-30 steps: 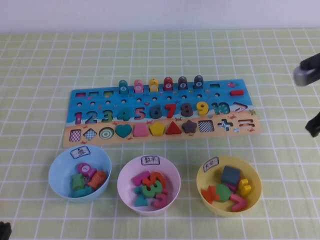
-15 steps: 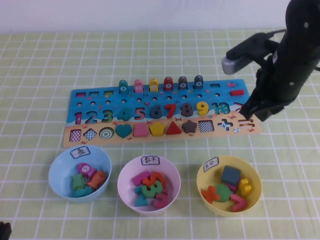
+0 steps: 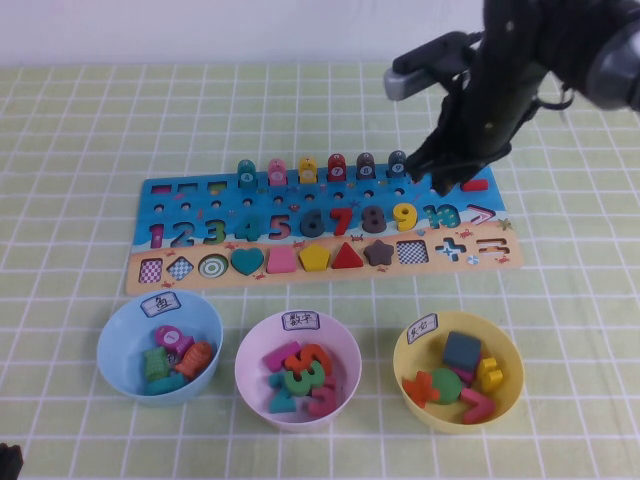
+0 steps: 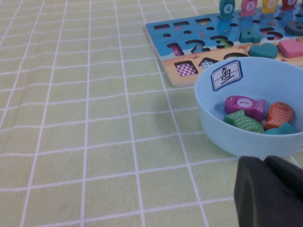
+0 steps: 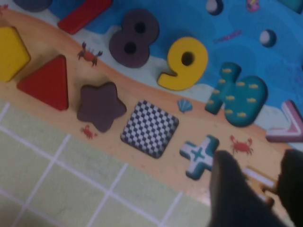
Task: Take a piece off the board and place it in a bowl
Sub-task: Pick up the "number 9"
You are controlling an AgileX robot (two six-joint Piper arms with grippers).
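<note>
The yellow numeral 9 (image 3: 404,215) lies in its slot on the wooden board (image 3: 505,262), between the dark 8 and the teal 10. My right gripper (image 3: 440,181) hovers over the board's upper right part, just behind and to the right of the 9. In the right wrist view the 9 (image 5: 184,59) lies ahead of the gripper (image 5: 262,189), whose jaws are open and empty above the board (image 5: 142,87). The pale pink bowl (image 3: 250,355) stands in front of the board with several numerals in it. My left gripper (image 4: 270,194) is shut, low beside the blue bowl.
A light blue bowl (image 3: 115,335) with fish pieces stands left of the pink one; its wall (image 4: 227,137) is close to my left gripper. A yellow bowl (image 3: 405,350) with shape pieces stands on the right. Pegs line the board's far edge.
My right arm has come in from the right edge and moved left and farther back, from the board's right end to over its upper right part. Nothing on the board moved.
</note>
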